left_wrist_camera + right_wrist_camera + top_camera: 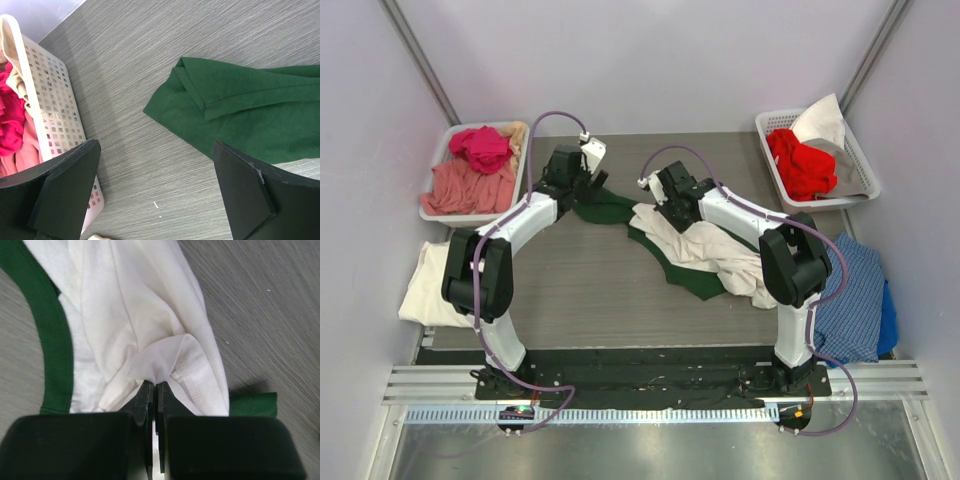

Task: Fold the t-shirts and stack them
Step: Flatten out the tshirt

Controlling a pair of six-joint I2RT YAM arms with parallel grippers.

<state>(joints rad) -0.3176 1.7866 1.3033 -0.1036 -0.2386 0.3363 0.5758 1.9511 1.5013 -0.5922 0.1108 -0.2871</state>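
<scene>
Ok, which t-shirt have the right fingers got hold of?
The white t-shirt lying over the dark green t-shirt: the right fingers are shut on a fold of it. The cream t-shirt lies apart, untouched.

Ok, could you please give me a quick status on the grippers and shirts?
Left gripper open, near green tee. Right gripper shut on pale tee. Pale tee lies over green tee, covering it partly.
</scene>
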